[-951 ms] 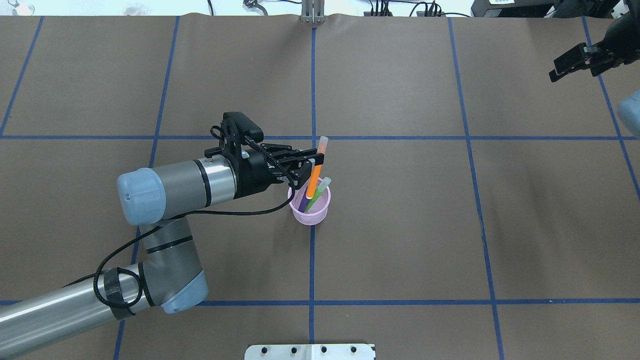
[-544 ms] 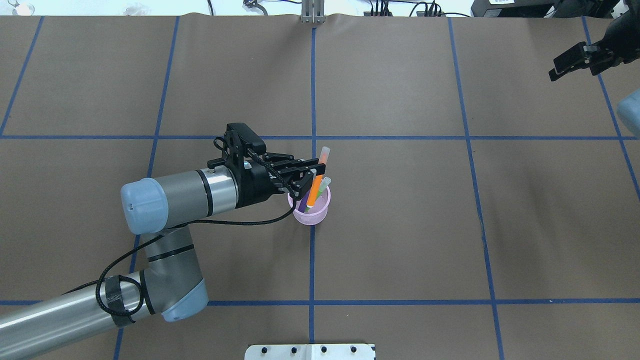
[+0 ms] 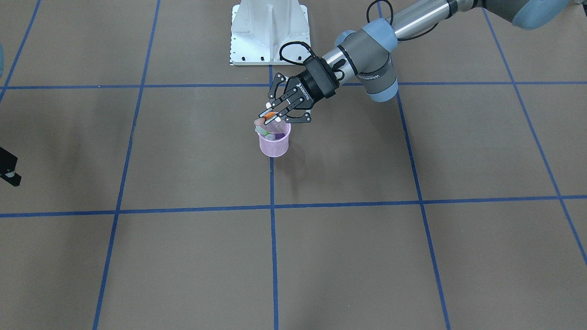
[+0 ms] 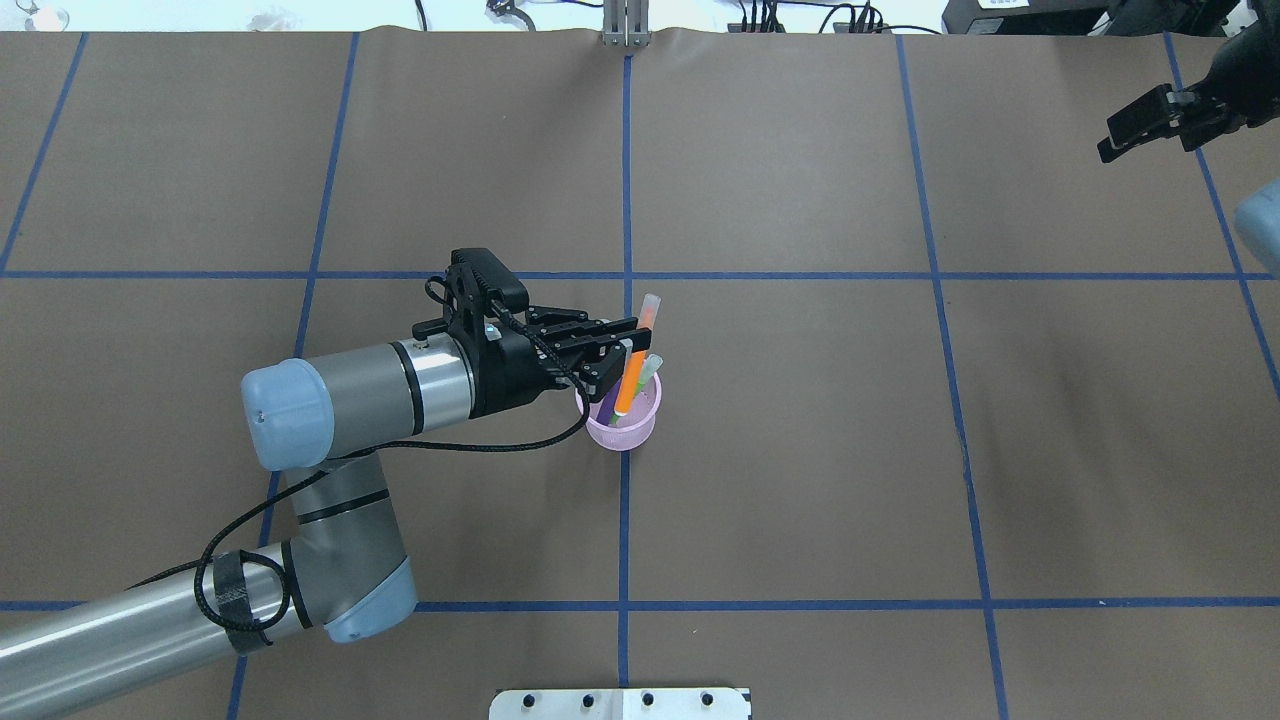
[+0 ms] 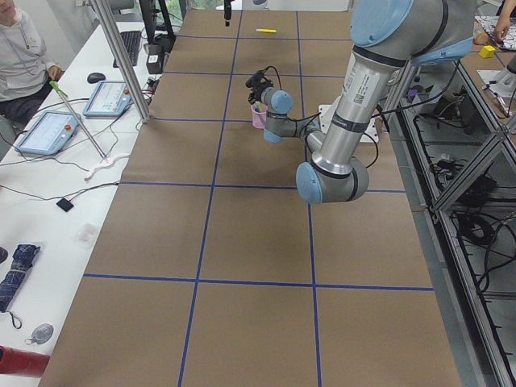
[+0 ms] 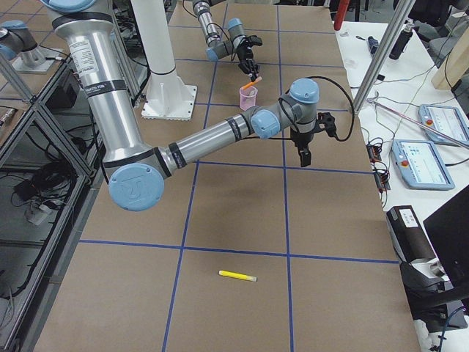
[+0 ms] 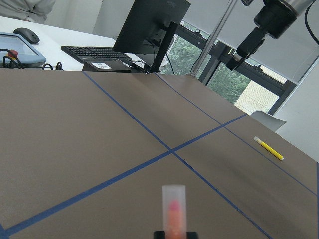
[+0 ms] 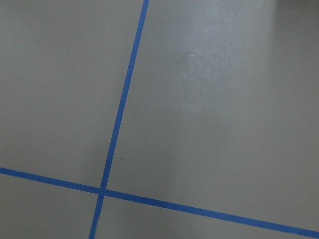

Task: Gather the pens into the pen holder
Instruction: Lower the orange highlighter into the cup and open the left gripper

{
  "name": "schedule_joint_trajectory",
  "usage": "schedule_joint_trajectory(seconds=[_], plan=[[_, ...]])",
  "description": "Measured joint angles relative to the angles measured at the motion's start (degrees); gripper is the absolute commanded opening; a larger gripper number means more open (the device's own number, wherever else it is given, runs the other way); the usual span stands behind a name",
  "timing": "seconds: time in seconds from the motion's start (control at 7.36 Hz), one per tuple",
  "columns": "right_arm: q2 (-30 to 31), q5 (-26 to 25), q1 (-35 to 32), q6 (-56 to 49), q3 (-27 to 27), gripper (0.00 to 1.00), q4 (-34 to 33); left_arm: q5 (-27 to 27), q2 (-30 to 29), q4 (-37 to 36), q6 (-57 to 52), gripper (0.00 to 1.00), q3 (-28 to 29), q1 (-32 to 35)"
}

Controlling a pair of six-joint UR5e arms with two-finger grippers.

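The pink mesh pen holder point(image 4: 640, 428) stands near the table's middle; it also shows in the front view point(image 3: 274, 147). A purple pen point(image 4: 606, 405) and a green pen point(image 4: 648, 370) lean inside it. My left gripper point(image 4: 622, 350) is shut on the orange pen point(image 4: 632, 376), whose lower end is inside the cup and whose pale cap sticks up above the fingers. The wrist view shows that cap point(image 7: 173, 199) close up. The yellow pen point(image 6: 238, 276) lies flat on the table far off on my right side. My right gripper point(image 4: 1110, 148) hovers empty at the far right and is wide open.
The white pedestal base point(image 3: 269, 32) stands at the robot's edge behind the cup. Blue tape lines point(image 4: 626, 180) grid the brown table. A desk with a monitor point(image 7: 149, 25) and keyboard runs along the far side.
My left gripper has lowered with the orange pen, sinking its lower end deeper into the cup, then stayed still over the last half second. The right arm has barely moved.
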State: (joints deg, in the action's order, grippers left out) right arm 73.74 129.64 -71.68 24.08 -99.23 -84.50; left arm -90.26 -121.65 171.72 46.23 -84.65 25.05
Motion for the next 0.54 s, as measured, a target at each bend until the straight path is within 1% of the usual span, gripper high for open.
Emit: schedule_joint_trajectory(seconds=[0.27, 0.54], plan=[[0.00, 0.00, -0.03, 0.00, 0.00, 1.00, 0.01, 0.00, -0.06, 0.17, 0.00, 0.26, 0.15, 0.00], [-0.06, 0.00, -0.04, 0.00, 0.00, 1.00, 0.00, 0.00, -0.07, 0.19, 0.00, 0.28, 0.18, 0.00]])
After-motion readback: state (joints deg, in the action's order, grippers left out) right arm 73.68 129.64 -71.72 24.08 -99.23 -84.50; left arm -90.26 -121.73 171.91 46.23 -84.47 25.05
